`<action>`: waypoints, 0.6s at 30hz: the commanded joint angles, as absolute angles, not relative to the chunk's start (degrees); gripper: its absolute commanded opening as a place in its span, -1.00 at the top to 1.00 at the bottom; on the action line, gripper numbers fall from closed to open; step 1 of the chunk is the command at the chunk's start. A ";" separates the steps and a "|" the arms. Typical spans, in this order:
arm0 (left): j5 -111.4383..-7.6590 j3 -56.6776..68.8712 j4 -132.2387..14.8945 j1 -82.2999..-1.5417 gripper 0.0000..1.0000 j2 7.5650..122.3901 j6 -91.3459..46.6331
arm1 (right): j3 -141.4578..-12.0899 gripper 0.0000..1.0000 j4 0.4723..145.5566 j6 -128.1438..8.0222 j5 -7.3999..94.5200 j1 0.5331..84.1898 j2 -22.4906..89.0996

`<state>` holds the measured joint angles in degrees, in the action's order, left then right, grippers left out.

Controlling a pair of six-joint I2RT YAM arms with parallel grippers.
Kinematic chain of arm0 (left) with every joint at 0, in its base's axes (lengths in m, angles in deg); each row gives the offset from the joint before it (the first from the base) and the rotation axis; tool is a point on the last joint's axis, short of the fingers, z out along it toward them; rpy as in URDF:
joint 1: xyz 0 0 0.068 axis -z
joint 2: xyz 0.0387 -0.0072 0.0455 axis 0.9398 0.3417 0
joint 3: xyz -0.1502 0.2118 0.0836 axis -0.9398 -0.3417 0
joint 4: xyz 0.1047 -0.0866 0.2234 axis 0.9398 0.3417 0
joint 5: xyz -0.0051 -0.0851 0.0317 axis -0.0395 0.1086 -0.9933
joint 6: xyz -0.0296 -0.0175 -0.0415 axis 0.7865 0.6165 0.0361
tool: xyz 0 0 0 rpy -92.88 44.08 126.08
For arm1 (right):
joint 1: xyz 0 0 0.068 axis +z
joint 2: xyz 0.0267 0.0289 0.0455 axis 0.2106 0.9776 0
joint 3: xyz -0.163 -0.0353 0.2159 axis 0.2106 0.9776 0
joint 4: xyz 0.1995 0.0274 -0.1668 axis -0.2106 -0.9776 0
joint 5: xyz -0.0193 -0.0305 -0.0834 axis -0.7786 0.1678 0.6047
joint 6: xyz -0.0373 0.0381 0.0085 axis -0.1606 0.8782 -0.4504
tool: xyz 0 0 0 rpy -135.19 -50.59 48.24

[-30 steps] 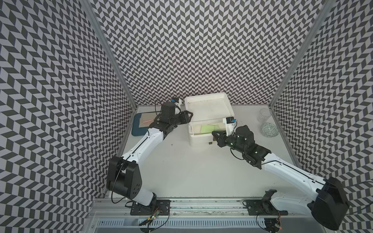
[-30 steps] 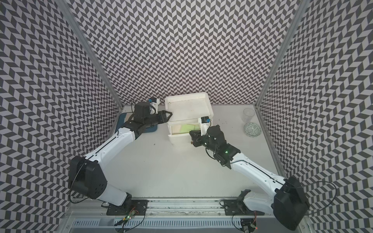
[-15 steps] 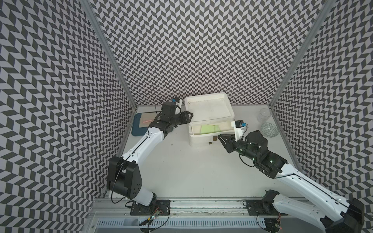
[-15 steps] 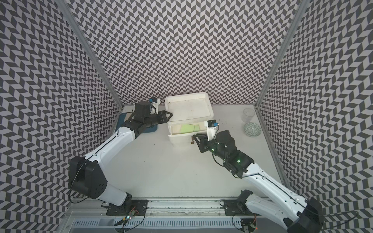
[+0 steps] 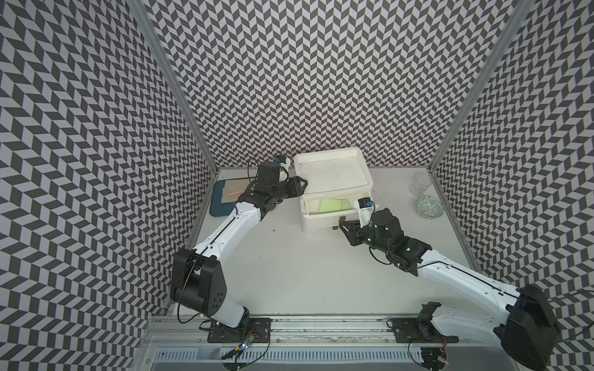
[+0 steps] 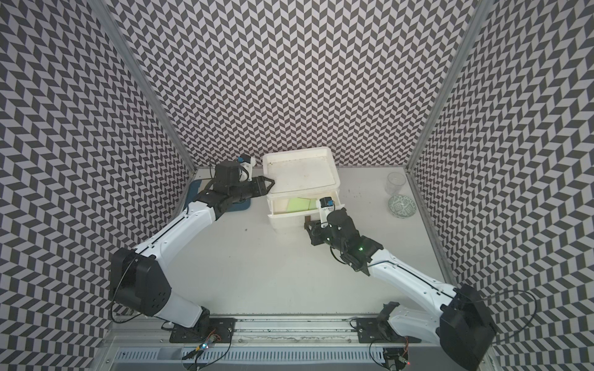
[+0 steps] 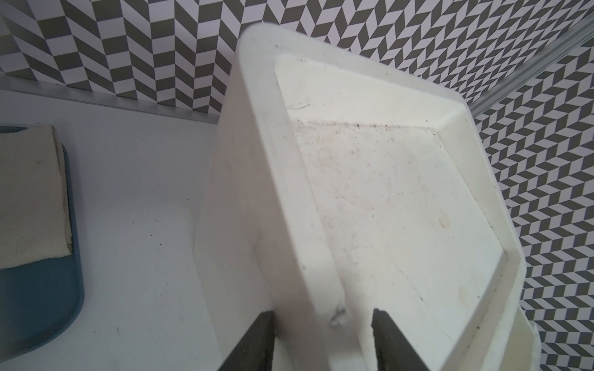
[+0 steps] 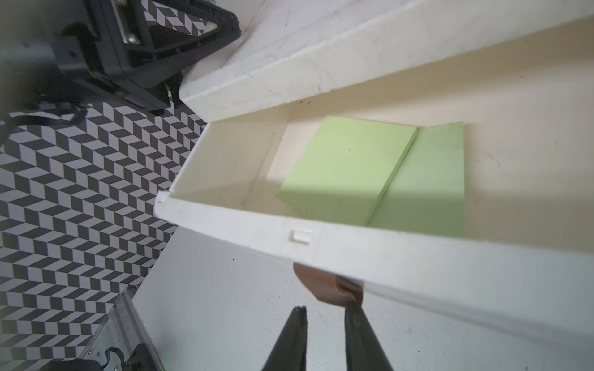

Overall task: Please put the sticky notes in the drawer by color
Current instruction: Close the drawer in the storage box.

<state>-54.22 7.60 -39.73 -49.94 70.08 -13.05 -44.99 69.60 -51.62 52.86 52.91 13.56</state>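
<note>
At the far left a blue tray point(image 5: 218, 208) carries a folded beige cloth point(image 5: 233, 192). Just beside it the left gripper point(image 5: 301, 188) straddles the left top rim of the white 3-drawer unit point(image 5: 334, 175), 1 finger outside the wall and 1 inside the recessed top. The jaws do not pinch the rim.

The unit stands near the back wall, its front facing the robot's base and its long axis running side to side across the table. Its plastic is off-white, and the recess is scuffed and speckled with dark specks.

The top drawer point(image 8: 418, 257) is pulled out toward the near edge. Inside lie 2 visible light-green sticky notes point(image 8: 347, 170), flat, 1 overlapping the other and turned at a slight angle.

A brown tab handle point(image 8: 324, 286) sticks out below the drawer's front. The right gripper point(image 8: 324, 310) points at it with its jaws a narrow gap apart and nothing between them. 1 fingertip is at the tab's edge.

Further right stand a clear glass cup point(image 5: 421, 183) and a patterned bowl point(image 5: 429, 207).
</note>
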 commanded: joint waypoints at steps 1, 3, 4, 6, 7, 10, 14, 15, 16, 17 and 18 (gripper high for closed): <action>-49.54 7.97 -35.24 -47.81 -0.03 71.70 -14.17 | -48.50 0.50 75.42 -52.74 56.67 53.20 15.62; -49.49 8.05 -35.15 -47.71 -0.03 71.68 -14.19 | -49.08 0.50 76.74 -52.56 58.72 53.12 16.64; -49.54 8.14 -35.08 -47.70 -0.03 71.66 -14.18 | -49.06 0.50 77.91 -52.73 59.55 53.12 17.18; -49.50 8.23 -34.99 -47.54 -0.02 71.68 -14.18 | -48.98 0.50 80.50 -52.74 60.88 53.12 18.19; -49.52 8.34 -34.98 -47.48 -0.03 71.63 -14.26 | -48.95 0.50 81.91 -52.74 61.13 53.04 18.95; -49.53 8.38 -34.89 -47.39 -0.03 71.56 -14.27 | -49.93 0.50 85.02 -52.73 61.28 53.03 21.16; -49.76 8.42 -34.32 -47.17 -0.02 71.44 -14.46 | -51.96 0.51 87.31 -52.90 62.25 53.03 24.29; -49.80 8.47 -34.20 -47.24 -0.02 71.33 -14.51 | -51.67 0.51 88.78 -52.71 62.58 53.03 24.84; -49.97 8.48 -34.10 -47.19 -0.03 71.16 -14.50 | -51.12 0.51 90.44 -52.57 63.02 53.03 25.29; -50.11 8.53 -33.94 -47.23 -0.03 70.90 -14.54 | -50.85 0.51 90.94 -52.71 63.33 53.03 25.36; -50.34 8.53 -33.75 -47.19 -0.03 70.77 -14.68 | -50.46 0.51 91.50 -53.06 63.42 53.05 25.37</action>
<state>-54.39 8.04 -38.81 -49.77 70.12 -13.23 -49.91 83.20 -52.01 61.56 52.87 25.02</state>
